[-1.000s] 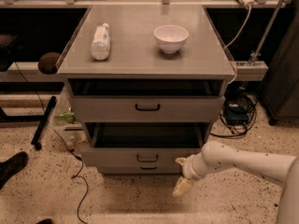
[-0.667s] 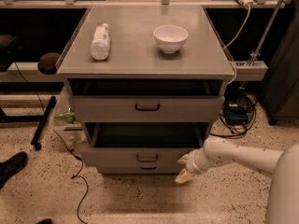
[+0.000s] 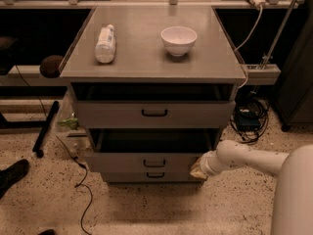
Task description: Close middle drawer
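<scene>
The grey cabinet (image 3: 146,58) has three drawers. The middle drawer (image 3: 127,161) stands pulled out, its tray open to view, with a small black bar handle on its flat front. My gripper (image 3: 197,171), on the white arm reaching in from the right, is against the right end of that drawer's front. The top drawer (image 3: 112,114) is out a little. The bottom drawer (image 3: 127,176) sits in, just below the middle one.
A white bowl (image 3: 178,39) and a lying bottle (image 3: 104,43) are on the cabinet top. A black cable (image 3: 83,190) trails on the speckled floor at the left. A shoe (image 3: 12,175) is at the far left. Cables and a box lie at the right of the cabinet.
My gripper has moved in against the right end of the middle drawer's front. The drawer looks slightly less far out than before.
</scene>
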You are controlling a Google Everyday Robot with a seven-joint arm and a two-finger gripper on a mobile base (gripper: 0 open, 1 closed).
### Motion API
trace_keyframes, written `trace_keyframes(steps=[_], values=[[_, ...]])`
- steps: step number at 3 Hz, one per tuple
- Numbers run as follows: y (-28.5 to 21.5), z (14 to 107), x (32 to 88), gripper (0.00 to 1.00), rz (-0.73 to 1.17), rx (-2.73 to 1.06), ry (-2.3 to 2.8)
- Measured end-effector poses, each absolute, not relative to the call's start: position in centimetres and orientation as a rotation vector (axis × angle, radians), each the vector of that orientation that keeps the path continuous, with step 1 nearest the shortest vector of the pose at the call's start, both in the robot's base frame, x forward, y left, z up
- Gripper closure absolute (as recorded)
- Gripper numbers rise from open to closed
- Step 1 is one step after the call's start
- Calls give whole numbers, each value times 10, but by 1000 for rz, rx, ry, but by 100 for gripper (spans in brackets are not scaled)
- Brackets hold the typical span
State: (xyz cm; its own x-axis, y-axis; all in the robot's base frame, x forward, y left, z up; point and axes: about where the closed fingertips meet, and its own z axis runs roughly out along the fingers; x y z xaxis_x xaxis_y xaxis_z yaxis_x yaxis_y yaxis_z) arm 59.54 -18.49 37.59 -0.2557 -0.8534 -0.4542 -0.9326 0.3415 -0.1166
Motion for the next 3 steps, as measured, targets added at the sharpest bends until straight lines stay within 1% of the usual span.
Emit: trace_keyframes(steps=[2, 3], values=[[-198, 381, 605, 15, 174, -1489, 2170], [-202, 384, 604, 0, 159, -1466, 2167]])
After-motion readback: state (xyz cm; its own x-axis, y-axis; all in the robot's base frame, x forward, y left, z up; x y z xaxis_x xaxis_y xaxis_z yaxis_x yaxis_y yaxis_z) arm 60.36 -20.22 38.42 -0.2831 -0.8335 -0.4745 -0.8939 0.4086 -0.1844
